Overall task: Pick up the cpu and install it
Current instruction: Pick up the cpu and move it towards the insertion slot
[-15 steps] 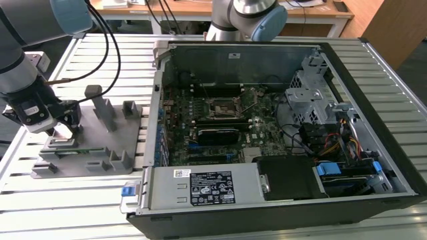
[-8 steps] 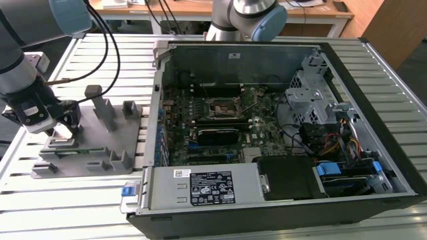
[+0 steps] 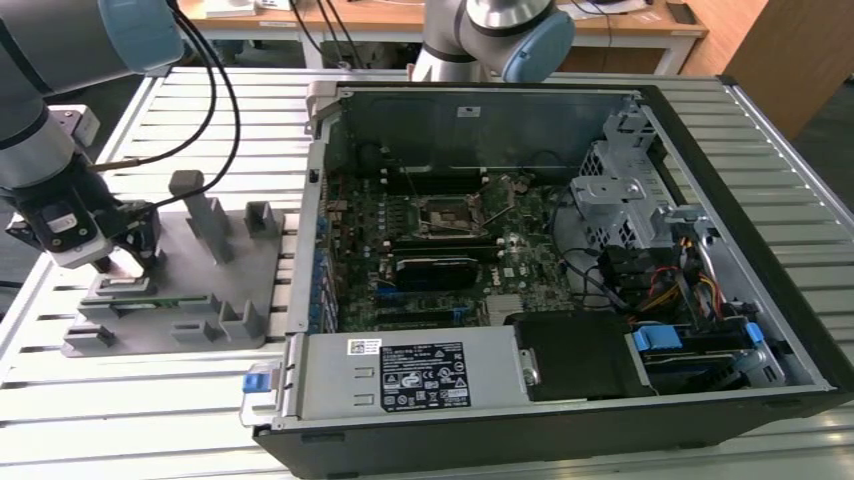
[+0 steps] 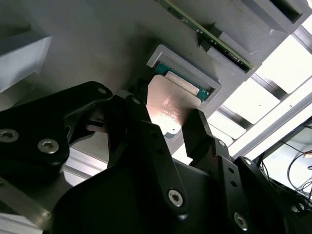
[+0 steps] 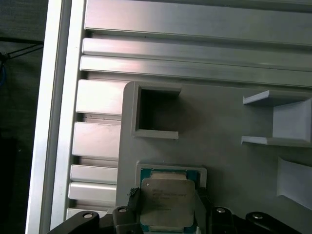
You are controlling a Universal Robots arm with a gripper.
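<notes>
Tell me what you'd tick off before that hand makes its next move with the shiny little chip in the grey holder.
1. The cpu lies flat in its pocket, metal side up: ok.
2. The grey fixture around that pocket has nothing else lying against the cpu: ok.
3. The hand is lined up right over the cpu: ok in both wrist views.
4. The hand's hold on the cpu is firm: cannot tell.
5. The computer case is open on top, so the board inside can be reached: ok.
6. The socket on the board is open and empty: cannot tell from the exterior view.
</notes>
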